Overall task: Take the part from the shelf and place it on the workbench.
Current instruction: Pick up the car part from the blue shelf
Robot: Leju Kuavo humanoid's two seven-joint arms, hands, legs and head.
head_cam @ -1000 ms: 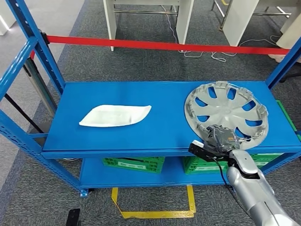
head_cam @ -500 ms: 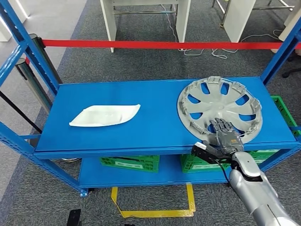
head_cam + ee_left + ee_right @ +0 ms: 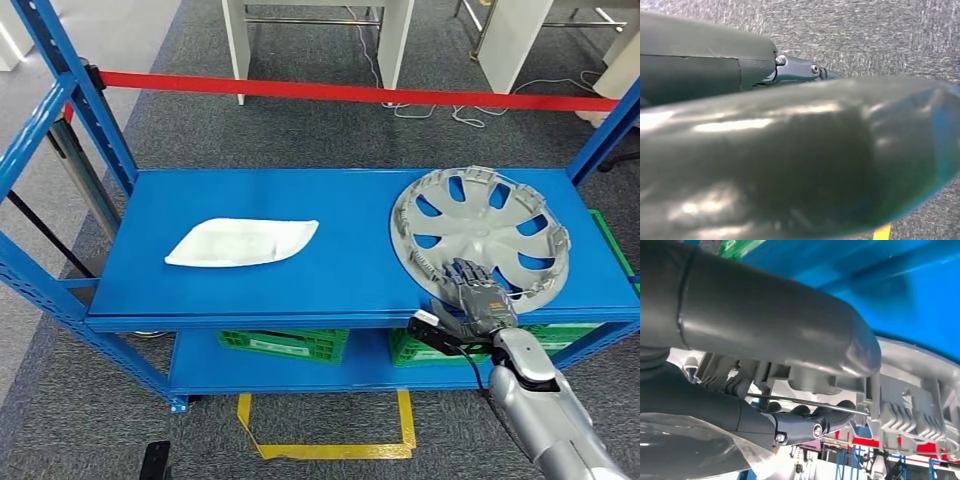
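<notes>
A silver hubcap [image 3: 483, 225] lies flat at the right end of the blue shelf [image 3: 347, 250], its near rim over the shelf's front edge. My right hand [image 3: 477, 292] grips that near rim, with its dark fingers [image 3: 472, 275] laid on top. In the right wrist view the thick thumb [image 3: 772, 325] lies on one side of the rim [image 3: 911, 390] and the darker fingers [image 3: 798, 425] on the other. My left hand [image 3: 791, 150] hangs over grey carpet and holds nothing.
A flat white part [image 3: 241, 242] lies on the shelf's left half. Blue uprights [image 3: 75, 90] stand at the shelf corners, and a red bar [image 3: 362, 93] runs behind. Green crates [image 3: 287, 345] sit on the lower level. Yellow tape [image 3: 332, 452] marks the floor.
My right hand's fingers have opened out across the hubcap's rim. The camera has swayed a little; the hubcap and the white part have not moved on the shelf.
</notes>
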